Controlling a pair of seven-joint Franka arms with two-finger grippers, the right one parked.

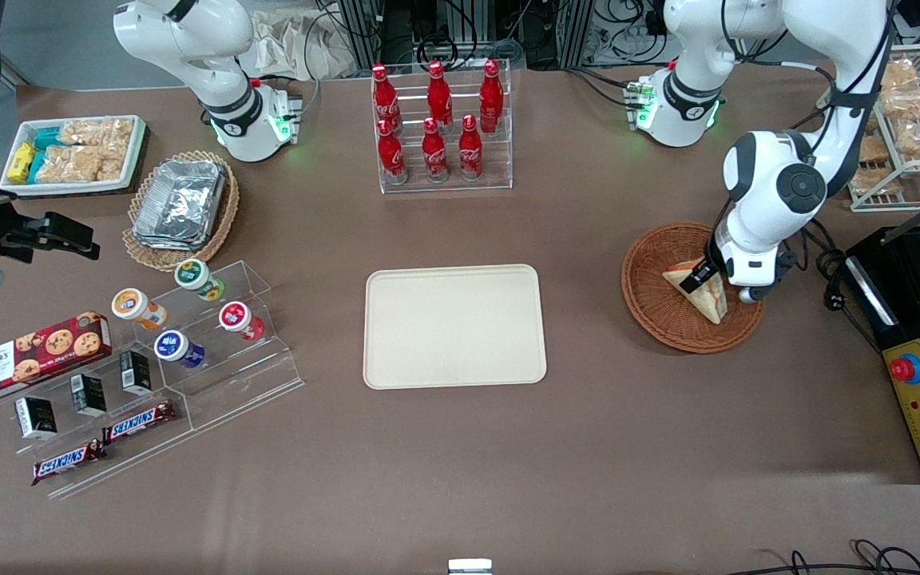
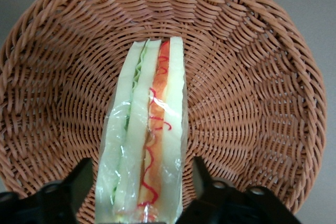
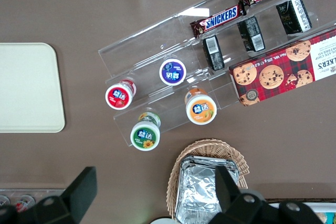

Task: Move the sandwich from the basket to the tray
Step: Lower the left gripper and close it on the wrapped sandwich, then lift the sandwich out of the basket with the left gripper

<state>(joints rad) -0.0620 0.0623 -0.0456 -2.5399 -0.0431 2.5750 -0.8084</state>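
Note:
The sandwich is a wrapped wedge of white bread with red and green filling, standing on edge in the reddish-brown wicker basket toward the working arm's end of the table. My left gripper is down in the basket, open, with one finger on each side of the wedge. In the left wrist view the sandwich runs up the middle of the basket. The gripper straddles its wide end, and a narrow gap shows beside at least one finger. The cream tray lies bare at the table's centre.
A rack of red cola bottles stands farther from the front camera than the tray. A black machine with a red button sits beside the basket. Toward the parked arm's end are a tan basket of foil trays, an acrylic snack stand and a biscuit box.

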